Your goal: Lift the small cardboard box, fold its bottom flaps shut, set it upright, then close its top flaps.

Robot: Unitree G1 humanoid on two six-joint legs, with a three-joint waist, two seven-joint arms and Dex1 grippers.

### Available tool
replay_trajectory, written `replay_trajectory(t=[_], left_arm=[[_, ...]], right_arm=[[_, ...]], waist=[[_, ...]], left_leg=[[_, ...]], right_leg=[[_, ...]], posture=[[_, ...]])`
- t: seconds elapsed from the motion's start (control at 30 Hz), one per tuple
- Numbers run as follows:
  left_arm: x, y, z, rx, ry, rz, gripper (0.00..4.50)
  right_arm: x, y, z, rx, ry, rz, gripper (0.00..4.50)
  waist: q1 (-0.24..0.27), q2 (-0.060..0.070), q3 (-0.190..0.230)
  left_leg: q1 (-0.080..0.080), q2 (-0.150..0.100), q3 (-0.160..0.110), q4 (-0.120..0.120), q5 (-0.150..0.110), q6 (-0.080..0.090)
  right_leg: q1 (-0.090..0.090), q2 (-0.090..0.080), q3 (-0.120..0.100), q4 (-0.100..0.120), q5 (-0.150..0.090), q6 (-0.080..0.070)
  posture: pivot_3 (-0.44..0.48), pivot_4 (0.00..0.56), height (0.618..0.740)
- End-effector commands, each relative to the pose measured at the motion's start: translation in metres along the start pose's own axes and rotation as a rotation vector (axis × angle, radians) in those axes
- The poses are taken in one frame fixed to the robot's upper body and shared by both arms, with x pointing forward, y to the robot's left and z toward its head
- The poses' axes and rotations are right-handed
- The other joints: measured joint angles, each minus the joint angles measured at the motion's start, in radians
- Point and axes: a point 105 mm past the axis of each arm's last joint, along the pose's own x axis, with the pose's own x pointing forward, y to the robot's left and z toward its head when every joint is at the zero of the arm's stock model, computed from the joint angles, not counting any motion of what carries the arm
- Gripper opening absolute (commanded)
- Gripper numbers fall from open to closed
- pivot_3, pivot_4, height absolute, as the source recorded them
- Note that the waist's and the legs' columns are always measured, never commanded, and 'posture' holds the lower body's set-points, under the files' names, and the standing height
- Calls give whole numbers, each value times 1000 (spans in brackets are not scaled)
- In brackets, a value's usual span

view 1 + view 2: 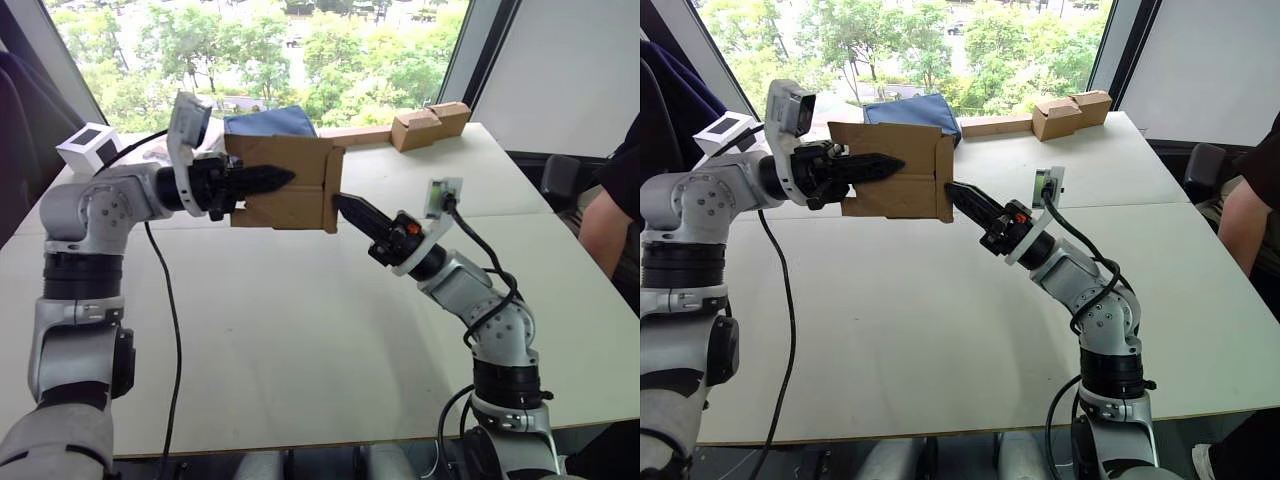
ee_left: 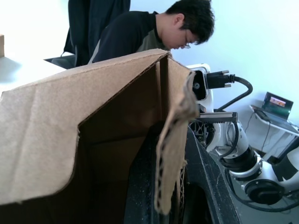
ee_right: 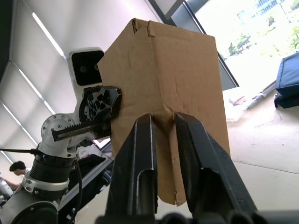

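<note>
small cardboard box (image 1: 285,183) held in the air over the far-left part of the desk (image 1: 300,340), left gripper (image 1: 262,180) jaws clamped on a box wall, right gripper (image 1: 350,211) tips against box's right flap, jaws pinching the cardboard edge between them

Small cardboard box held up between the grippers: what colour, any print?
Plain brown small cardboard box, no print or labels visible. Shows best in the right wrist view.
</note>
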Motion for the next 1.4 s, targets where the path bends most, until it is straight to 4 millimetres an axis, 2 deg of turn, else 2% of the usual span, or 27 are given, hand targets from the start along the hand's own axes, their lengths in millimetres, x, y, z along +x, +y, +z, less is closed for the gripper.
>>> replay_trajectory(t=[0.03,0.3,0.47,0.77,1.07,1.4], left_arm=[[-1,-11,18,62,-35,-32,0],[-1,-12,15,54,-35,-35,0],[-1,-11,13,51,-25,-33,0],[4,-6,3,50,7,-24,0],[6,-5,6,44,-9,-30,0],[7,-5,7,43,-21,-31,0]], right_arm=[[0,3,9,-3,-52,12,904],[-1,-6,13,5,-91,-33,904],[0,-4,13,2,-83,-20,904],[10,16,4,23,-57,60,904],[14,37,-9,81,-14,145,904],[24,45,-14,81,-19,161,904]], waist=[[0,0,0],[0,0,0],[0,0,0],[-1,0,0],[0,0,0],[-1,0,0]], left_leg=[[0,0,0,0,0,0],[0,0,0,0,0,0],[0,0,0,0,0,0],[0,0,0,0,0,0],[0,0,0,0,0,0],[0,0,0,0,0,0]], right_leg=[[0,0,0,0,0,0],[0,0,0,0,0,0],[0,0,0,0,0,0],[0,0,0,0,0,0],[0,0,0,0,0,0],[0,0,0,0,0,0]], posture=[[0,150,740],[0,150,740],[0,150,740],[0,150,740],[0,150,740],[0,150,740]])
